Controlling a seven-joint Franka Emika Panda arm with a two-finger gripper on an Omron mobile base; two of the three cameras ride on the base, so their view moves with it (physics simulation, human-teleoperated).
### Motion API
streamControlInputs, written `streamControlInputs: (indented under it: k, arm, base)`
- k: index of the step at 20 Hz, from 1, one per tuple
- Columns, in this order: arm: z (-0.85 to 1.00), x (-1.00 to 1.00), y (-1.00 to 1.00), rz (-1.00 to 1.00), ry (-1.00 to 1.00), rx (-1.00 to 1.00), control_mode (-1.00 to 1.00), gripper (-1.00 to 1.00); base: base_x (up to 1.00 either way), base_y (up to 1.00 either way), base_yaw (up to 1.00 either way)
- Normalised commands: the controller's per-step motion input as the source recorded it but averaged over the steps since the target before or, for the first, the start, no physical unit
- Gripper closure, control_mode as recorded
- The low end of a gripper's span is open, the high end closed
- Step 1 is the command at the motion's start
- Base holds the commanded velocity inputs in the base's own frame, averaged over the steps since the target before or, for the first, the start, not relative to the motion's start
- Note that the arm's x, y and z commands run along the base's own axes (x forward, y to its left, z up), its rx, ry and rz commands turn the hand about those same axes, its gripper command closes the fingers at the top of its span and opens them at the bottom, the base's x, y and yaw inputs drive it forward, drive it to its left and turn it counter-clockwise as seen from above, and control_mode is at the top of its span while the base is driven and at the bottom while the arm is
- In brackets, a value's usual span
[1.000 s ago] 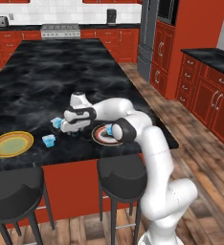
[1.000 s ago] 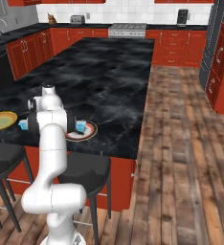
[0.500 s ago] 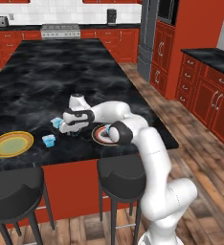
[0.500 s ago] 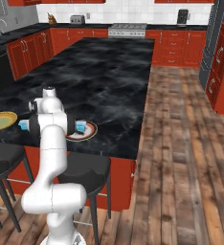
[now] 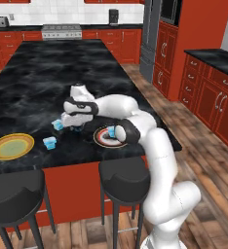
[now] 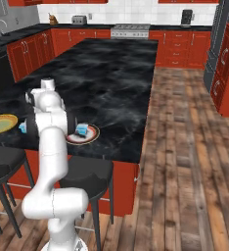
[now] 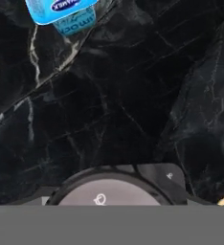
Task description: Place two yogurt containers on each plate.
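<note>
My gripper [image 5: 73,123] is low over the black island counter, between the two plates. Its jaws are shut on a yogurt container, whose round whitish top [image 7: 104,192] sits between the dark fingertips in the hand view. A second light-blue tub [image 5: 57,124] stands just left of the gripper and shows again in the hand view [image 7: 61,12]. A third tub [image 5: 49,142] stands nearer the front edge. A fourth tub [image 5: 111,132] rests on the orange-red-rimmed plate [image 5: 100,141]. The yellow-rimmed plate [image 5: 11,146] lies bare at the left.
Two black stools [image 5: 124,176] stand against the counter's front edge below the plates. The white arm [image 6: 50,117] hides most of the counter between the plates in the right base view. Wood floor and red cabinets lie to the right.
The jaws have closed from wide open onto the yogurt container. The arm has risen a little, and the other tubs have stayed where they were.
</note>
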Motion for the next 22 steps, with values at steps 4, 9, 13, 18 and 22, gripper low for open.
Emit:
streamControlInputs:
  k: [4,9,13,18,22]
  arm:
    - [0.35,-0.71,-0.97,-0.10,0.00,0.00,-1.00,1.00]
    - [0.16,-0.73,-1.00,-0.09,-0.01,0.00,-1.00,1.00]
    - [0.00,-0.52,-0.95,-0.08,-0.04,0.05,-1.00,1.00]
    - [-0.14,-0.03,-0.16,-0.16,0.00,0.06,-1.00,1.00]
    - [-0.22,0.13,-0.06,-0.11,0.00,0.01,-1.00,1.00]
  base:
    - [0.00,0.00,0.00]
    - [0.00,0.00,0.00]
    - [0.00,0.00,0.00]
    - [0.00,0.00,0.00]
    - [0.00,0.00,0.00]
